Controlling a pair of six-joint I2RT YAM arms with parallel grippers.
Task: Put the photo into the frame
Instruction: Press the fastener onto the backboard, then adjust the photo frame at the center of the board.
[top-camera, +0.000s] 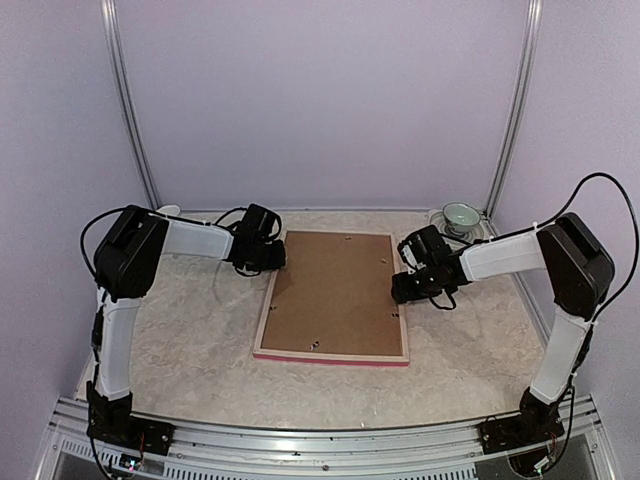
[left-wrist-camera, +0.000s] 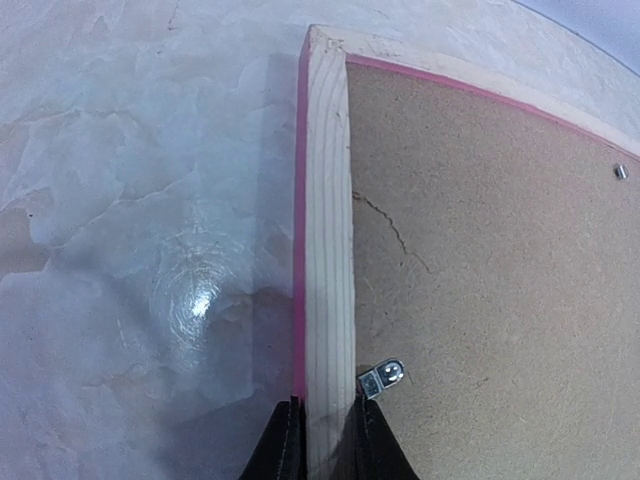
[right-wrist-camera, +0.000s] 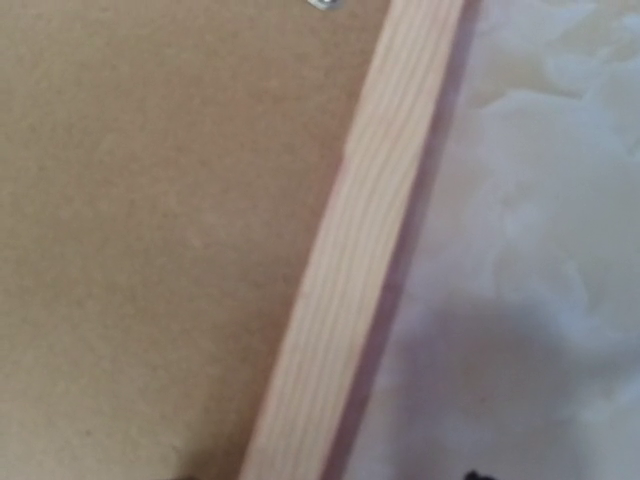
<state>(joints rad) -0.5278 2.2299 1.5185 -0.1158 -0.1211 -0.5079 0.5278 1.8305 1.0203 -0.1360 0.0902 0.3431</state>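
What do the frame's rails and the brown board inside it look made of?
The frame looks like pale bare wood, grain showing, with pink paint on its outer edge. The backing board looks like matte brown pressed fibreboard: speckled, with a hairline crack. The small clip looks like shiny metal.

You have the frame (top-camera: 330, 354) lying flat at table centre, face down, pale wood back up. Pink shows along its 6 o'clock edge and 9 o'clock side. Long sides run 12 to 6, top skewed slightly toward 1. A brown board (top-camera: 335, 290) fills the opening, with a metal tab (left-wrist-camera: 383, 377) at the 9 o'clock rail.
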